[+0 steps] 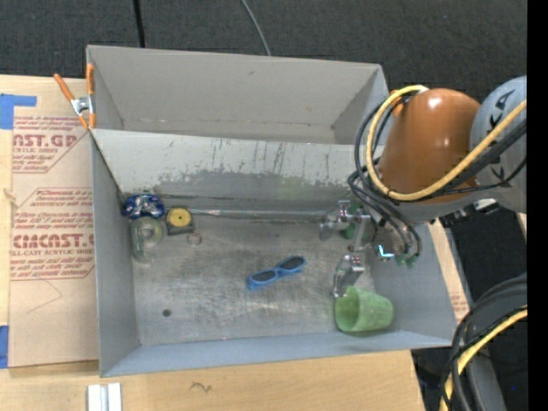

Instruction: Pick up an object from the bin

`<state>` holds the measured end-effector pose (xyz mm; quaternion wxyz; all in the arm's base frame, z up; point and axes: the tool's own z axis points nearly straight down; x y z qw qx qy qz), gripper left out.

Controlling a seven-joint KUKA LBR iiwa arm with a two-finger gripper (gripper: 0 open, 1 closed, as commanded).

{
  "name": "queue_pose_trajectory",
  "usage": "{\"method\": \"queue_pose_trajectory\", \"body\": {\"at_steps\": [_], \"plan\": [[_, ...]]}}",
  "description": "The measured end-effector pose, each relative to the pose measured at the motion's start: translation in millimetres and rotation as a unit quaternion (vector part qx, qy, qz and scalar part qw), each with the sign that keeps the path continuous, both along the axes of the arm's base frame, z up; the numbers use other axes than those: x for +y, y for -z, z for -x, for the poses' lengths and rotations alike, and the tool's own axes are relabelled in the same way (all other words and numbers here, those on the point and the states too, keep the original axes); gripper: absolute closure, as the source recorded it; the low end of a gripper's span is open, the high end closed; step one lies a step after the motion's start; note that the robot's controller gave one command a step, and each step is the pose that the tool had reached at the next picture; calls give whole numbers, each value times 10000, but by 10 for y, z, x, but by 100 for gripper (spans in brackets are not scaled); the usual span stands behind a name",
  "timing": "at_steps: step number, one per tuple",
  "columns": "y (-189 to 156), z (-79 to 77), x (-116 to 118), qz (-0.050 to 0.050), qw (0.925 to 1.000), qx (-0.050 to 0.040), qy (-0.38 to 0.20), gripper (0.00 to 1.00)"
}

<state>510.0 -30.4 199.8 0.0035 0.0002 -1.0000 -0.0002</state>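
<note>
Your gripper (344, 248) hangs low at the right end of the bin (257, 152), its fingers apart. The nearer finger sits just above the rim of the green cup (364, 312), which lies on its side in the near right corner. The blue sunglasses (276, 273) lie to its left on the bin floor.

The bin (240, 101) holds one green cup (364, 312), one blue sunglasses pair (276, 273), one yellow disc (178, 220), one blue wrapper (141, 205) (crumpled), one clear tumbler (145, 237).
</note>
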Motion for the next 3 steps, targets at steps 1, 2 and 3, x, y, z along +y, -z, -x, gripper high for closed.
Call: {"method": "queue_pose_trajectory", "body": {"at_steps": [1,2,3], "plan": [[1299,-66,317,-4,9961,-93,-878,0],[1272,-40,316,-7,9961,-22,-882,100],[-165,-64,603,-3,9821,-82,-1879,100]]}}
